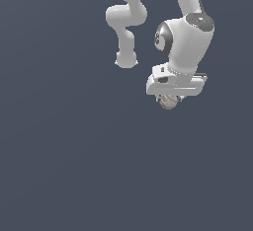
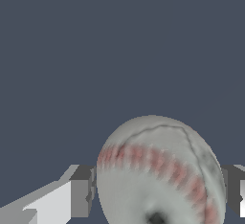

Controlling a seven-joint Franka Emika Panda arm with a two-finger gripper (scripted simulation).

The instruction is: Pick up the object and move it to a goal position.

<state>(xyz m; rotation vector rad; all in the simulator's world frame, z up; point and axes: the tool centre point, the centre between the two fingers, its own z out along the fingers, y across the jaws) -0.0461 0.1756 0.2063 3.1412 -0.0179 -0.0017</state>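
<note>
The object (image 2: 160, 175) is a small off-white ball with red baseball stitching. In the wrist view it fills the space between my two grey fingertips (image 2: 81, 192), which press on both its sides. In the exterior view the object (image 1: 168, 100) peeks out just below the white gripper bar, right of centre in the upper half of the picture. My gripper (image 1: 168, 99) is shut on it. The fingers themselves are mostly hidden by the bar and the ball in the exterior view.
The white arm (image 1: 185, 37) bends down from the top of the exterior view, with a rounded joint (image 1: 126, 59) to the exterior view's left of the gripper. Plain dark grey-blue ground lies all around.
</note>
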